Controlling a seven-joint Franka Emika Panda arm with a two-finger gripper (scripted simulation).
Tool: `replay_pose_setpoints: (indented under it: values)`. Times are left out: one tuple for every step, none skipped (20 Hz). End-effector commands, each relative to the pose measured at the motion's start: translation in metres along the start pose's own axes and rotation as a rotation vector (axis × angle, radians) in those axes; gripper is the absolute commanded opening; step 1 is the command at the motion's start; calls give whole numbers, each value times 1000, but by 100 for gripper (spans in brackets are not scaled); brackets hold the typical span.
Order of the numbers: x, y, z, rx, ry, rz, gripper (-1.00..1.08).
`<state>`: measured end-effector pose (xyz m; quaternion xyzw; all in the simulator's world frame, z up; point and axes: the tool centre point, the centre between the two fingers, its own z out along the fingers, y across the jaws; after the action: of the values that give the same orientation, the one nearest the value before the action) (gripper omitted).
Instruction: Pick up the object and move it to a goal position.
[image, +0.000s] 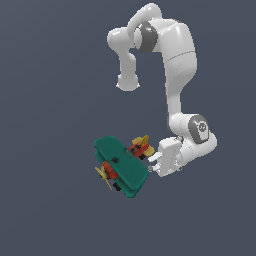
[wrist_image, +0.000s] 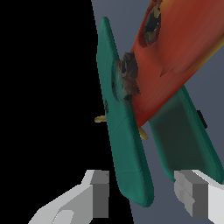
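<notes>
Risk of slipping: tool (wrist_image: 142, 197) spread wide, straddling just the wingtip of biplane (wrist_image: 127, 131), seemingly not yet touching; closing here, possibly twisting it loose.

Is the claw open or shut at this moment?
Open. In the wrist view the claw fingers stand apart on either side of the toy biplane's wing tip.

Toy biplane (image: 121, 166) tilted, end effector (image: 151, 163) at its tail side.
</notes>
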<state>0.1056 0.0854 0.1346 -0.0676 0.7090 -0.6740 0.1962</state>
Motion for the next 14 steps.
replay_pose_setpoints:
  values:
    - [-2,0,0,15,-3,-23,28]
    - [-2,1,0,21,-4,-32,28]
    - [-3,1,0,27,-5,-41,28]
    - [-4,1,0,32,-5,-50,28]
    - [-4,1,0,38,-5,-58,28]
    - [-5,1,1,44,-5,-67,28]
    - [-5,1,1,50,-5,-75,28]
    - [-5,2,1,55,-5,-83,28]
    - [-5,2,1,60,-4,-90,28]
    - [-6,2,1,65,-3,-97,28]
    - [-6,2,1,69,-2,-104,28]
    - [-6,2,2,74,-2,-110,28]
    - [-6,2,2,77,-1,-115,28]
    - [-6,2,2,81,0,-120,28]
